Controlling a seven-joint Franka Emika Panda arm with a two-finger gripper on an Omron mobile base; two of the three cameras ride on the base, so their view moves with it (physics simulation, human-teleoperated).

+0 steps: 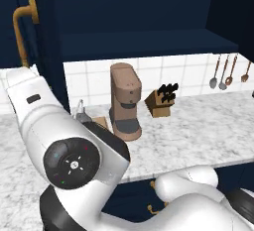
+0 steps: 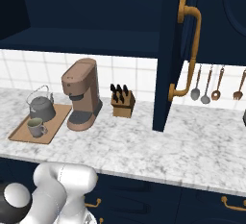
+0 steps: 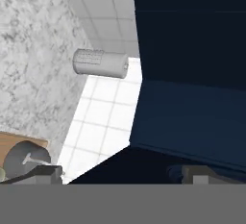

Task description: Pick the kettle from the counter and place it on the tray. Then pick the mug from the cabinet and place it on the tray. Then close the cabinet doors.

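My jaws [image 3: 120,172] stand spread wide with nothing between them; the 2 dark tips rise at the bottom of the hand view, pointed up at the dark underside and open interior of the cabinet [image 3: 192,74].

Nearest me in the base views is my own white arm, its elbow folded close to the base, so the hand itself is hidden there.

On the desk [image 2: 144,146], at the left in the right base view, the tray [image 2: 24,131] already carries the mug [image 2: 35,127] at its near end and the kettle [image 2: 42,106] just behind it.

So I judge that 2 of the 3 steps are done and closing is what remains.

Further right, a cabinet door [image 2: 170,50] stands swung out toward me, its brass handle [image 2: 188,50] facing right. Next I should reach the left door and push it shut, then that right one.
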